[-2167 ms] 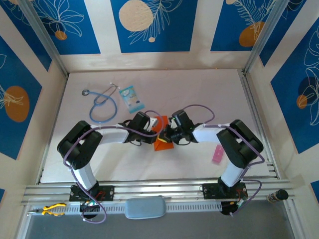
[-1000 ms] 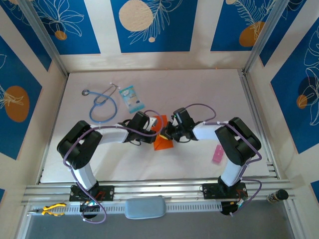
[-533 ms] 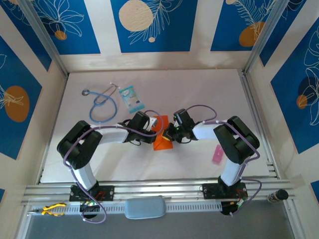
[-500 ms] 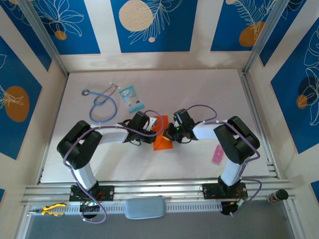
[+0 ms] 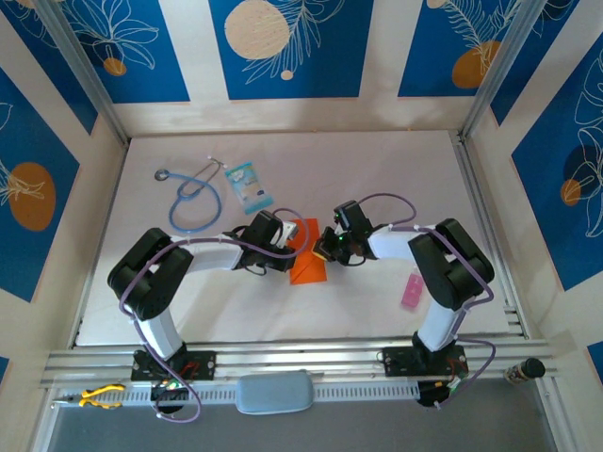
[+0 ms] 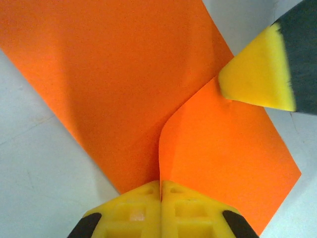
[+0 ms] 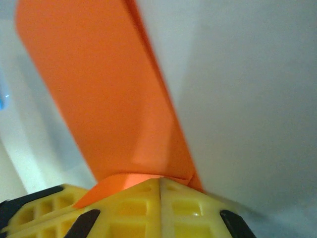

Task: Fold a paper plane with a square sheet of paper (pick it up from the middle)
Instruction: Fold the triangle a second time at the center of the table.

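On the near rail, yellow pliers (image 5: pixel 98 395) are lying at the left and a grey-blue pad (image 5: pixel 273 392) is sitting in the middle. Beyond the bases, a pink strip (image 5: pixel 411 292) is lying flat on the table (image 5: pixel 377 169), just beside the right arm's elbow. Both arms are bending inward and meeting at the middle of the table, where the paper (image 5: pixel 307 269) is lying, partly folded, with one flap doubled over the rest. The left gripper (image 5: pixel 292 249) is coming at it from the left and the right gripper (image 5: pixel 326 249) from the right, the 2 close together over its middle. In the left wrist view, the left gripper's 2 yellow fingers are pressing together with no gap, their tips resting on the paper right where the flap's curled edge is ending; whether a layer is being nipped between them cannot be told. In that same view, the right gripper's yellow tip is touching the flap's far corner. In the right wrist view, the right gripper's fingers are likewise closing fully against each other, with the orange paper running away from their tips and a small lip of it sitting over one finger; a pinch cannot be confirmed there either. Farther back on the left, a light-blue packet (image 5: pixel 249 185) is lying just beside a blue stethoscope (image 5: pixel 193 201).
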